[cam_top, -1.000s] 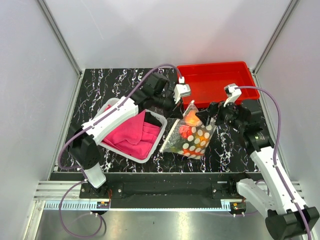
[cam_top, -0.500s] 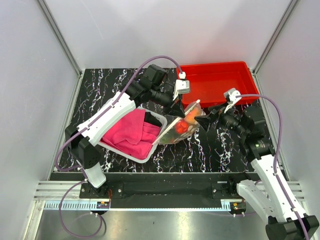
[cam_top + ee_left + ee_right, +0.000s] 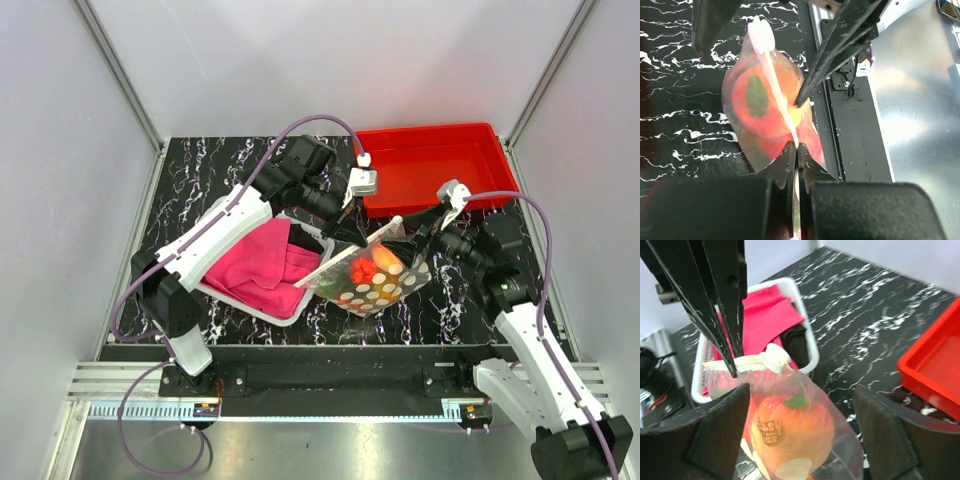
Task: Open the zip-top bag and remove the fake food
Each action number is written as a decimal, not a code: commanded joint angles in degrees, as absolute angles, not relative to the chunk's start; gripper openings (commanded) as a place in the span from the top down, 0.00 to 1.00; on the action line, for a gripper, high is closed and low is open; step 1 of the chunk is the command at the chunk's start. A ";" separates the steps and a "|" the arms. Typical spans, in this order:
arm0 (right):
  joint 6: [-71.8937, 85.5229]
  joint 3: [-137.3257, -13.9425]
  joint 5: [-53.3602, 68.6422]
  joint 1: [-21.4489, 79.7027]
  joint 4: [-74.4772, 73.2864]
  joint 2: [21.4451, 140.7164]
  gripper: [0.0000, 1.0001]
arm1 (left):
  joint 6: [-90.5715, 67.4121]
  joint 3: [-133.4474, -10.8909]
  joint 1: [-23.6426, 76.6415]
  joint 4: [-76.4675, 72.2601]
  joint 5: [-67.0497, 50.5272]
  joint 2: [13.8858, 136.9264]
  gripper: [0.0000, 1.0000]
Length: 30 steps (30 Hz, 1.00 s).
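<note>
Left gripper (image 3: 796, 150) is clamped hard on the white zip strip (image 3: 761, 35) of the zip-top bag (image 3: 378, 280). The bag hangs between the white basket (image 3: 318, 240) and the right arm, just in front of the red tray (image 3: 430, 160). Fake food (image 3: 790, 425) is all inside, with the peach-orange fruit uppermost. Right gripper (image 3: 800, 390) has its jaws wide apart, straddling the bag's upper part; can't tell whether either pad touches the plastic. Pink cloth (image 3: 255, 262) lies in the basket.
</note>
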State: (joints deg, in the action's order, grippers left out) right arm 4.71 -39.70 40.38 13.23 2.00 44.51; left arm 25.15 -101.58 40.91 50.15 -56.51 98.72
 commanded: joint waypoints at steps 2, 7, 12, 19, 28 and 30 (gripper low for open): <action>4.39 -41.05 48.59 13.45 5.88 48.42 0.32 | 27.25 -102.22 40.87 50.01 -60.73 96.24 1.00; 8.25 -38.41 50.97 13.36 12.64 48.17 0.61 | 28.12 -101.95 40.87 51.15 -61.00 96.33 1.00; 11.16 -38.76 51.85 13.45 13.45 47.46 1.00 | 27.78 -102.04 40.87 51.85 -57.68 96.24 0.95; 11.69 -40.43 51.07 13.36 7.04 44.30 1.00 | 13.38 -97.39 44.90 33.88 -43.60 92.65 0.54; 9.32 -42.79 48.71 13.36 -1.39 41.75 0.73 | 11.86 -97.21 46.76 30.76 -41.74 94.92 1.00; 8.01 -43.33 47.46 13.45 -2.98 41.48 0.50 | 13.00 -96.59 46.76 30.85 -44.63 94.31 1.00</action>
State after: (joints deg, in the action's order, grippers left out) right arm 10.44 -39.27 49.67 13.28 0.30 42.96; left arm 12.47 -96.97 47.00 35.33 -42.70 95.53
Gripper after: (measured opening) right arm 0.387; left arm 0.021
